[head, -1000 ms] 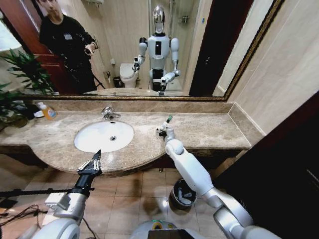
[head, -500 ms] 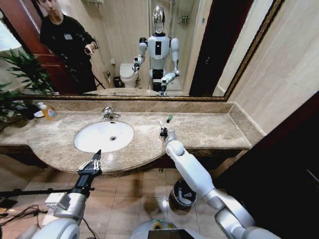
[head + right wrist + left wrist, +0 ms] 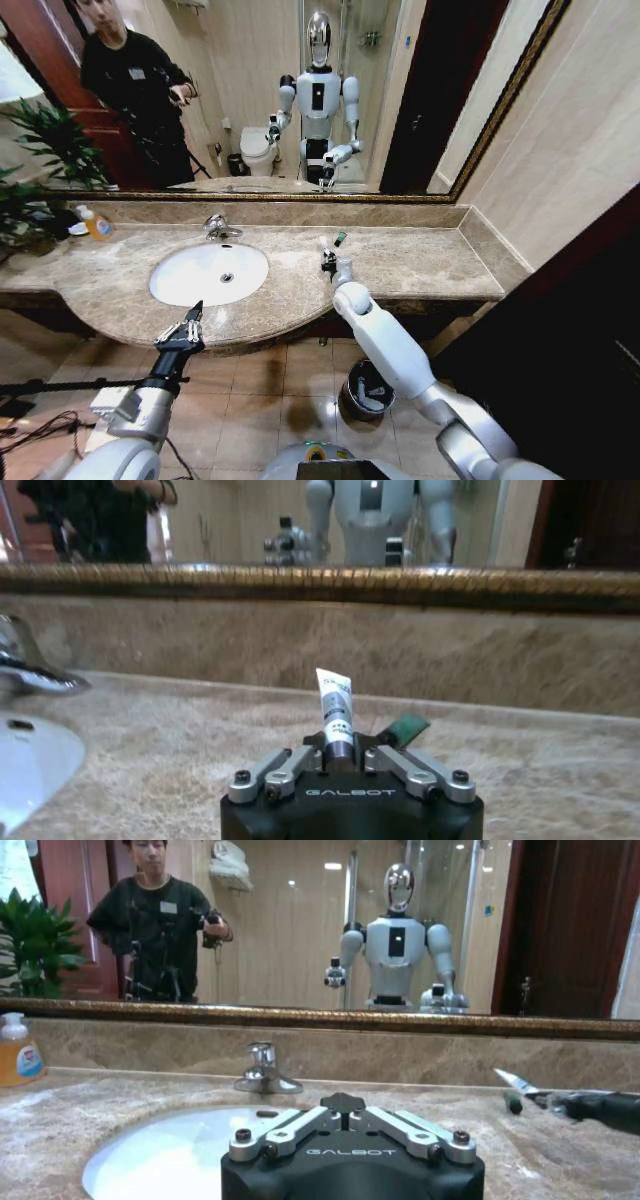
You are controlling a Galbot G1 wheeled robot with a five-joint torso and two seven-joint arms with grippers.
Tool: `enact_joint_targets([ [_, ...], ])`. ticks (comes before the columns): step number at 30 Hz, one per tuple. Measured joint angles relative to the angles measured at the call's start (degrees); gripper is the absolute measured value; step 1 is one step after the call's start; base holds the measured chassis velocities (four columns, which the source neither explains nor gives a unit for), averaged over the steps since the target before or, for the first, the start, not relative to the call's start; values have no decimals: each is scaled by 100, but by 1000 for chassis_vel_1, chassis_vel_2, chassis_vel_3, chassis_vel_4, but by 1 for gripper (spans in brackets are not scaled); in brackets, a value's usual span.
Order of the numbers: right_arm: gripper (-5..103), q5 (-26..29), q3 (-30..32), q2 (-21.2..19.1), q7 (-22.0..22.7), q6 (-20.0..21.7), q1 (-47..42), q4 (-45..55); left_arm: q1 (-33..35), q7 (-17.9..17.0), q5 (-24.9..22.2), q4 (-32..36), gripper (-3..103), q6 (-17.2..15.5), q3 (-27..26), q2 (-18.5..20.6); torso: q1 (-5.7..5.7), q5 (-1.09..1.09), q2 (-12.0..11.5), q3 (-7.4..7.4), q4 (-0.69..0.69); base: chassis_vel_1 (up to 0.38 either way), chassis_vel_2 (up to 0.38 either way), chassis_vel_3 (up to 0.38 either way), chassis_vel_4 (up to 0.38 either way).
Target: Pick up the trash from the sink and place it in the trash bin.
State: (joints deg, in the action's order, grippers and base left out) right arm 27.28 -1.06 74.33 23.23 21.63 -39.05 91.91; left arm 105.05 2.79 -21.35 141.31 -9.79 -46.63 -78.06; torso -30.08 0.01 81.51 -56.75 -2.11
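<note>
Beige-brown marble counter (image 3: pixel 420 262) under a wide gilt-framed mirror (image 3: pixel 250 100), with the oval white sink (image 3: pixel 209 273) set toward its left half and a chrome faucet (image 3: pixel 217 227) at the back edge behind the basin. Stood near the counter's back left corner: a yellow-orange soap bottle (image 3: pixel 95 222).

Reached over the counter just right of the sink's rim: right gripper (image 3: pixel 327 262), fingers clamped on a small white tube (image 3: pixel 334 705) with a dark end, held tilted up toward the mirror. From the right wrist, showed the tube's dark end pinched between the two pads and its white flat end sticking out beyond them. Lay on the marble just past the held tube, nearer the back edge: a tiny dark green piece (image 3: pixel 408 726), apart from the gripper.

Hovered at the counter's front edge, in front of the basin: left gripper (image 3: pixel 182 330), fingers shut, holding nothing.

Sat on the tiled floor below the counter's right half, partly behind the right arm: round dark trash bin (image 3: pixel 364 388) with a shiny rim.
</note>
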Motion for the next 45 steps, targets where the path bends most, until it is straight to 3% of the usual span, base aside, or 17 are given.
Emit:
enact_joint_targets([
  [8,17,70,286,-631,-11,41,-854,1123,0,0,0,0,0,0,0,0,0,1,0,0,0,0,0,0,0],
  [13,17,174,779,-1171,-118,112,-1795,2111,0,1,0,0,0,0,0,0,1,0,0,0,1,0,0,0,0],
  [19,17,26,1157,-1470,-292,1,-2633,2576,0,0,0,0,0,0,0,0,1,1,0,0,1,0,0,0,0],
  [27,17,-237,1384,-1483,-129,-76,-3629,2991,0,0,0,0,0,0,0,0,0,1,0,0,0,0,0,0,0],
  [34,17,-719,1786,-1167,-214,-460,-4716,3199,0,0,0,0,0,0,0,0,1,0,1,0,1,0,0,0,0],
  [45,17,-1090,1547,-595,-279,-603,-4890,2304,0,0,0,0,0,0,0,0,1,0,0,0,0,0,0,0,0],
])
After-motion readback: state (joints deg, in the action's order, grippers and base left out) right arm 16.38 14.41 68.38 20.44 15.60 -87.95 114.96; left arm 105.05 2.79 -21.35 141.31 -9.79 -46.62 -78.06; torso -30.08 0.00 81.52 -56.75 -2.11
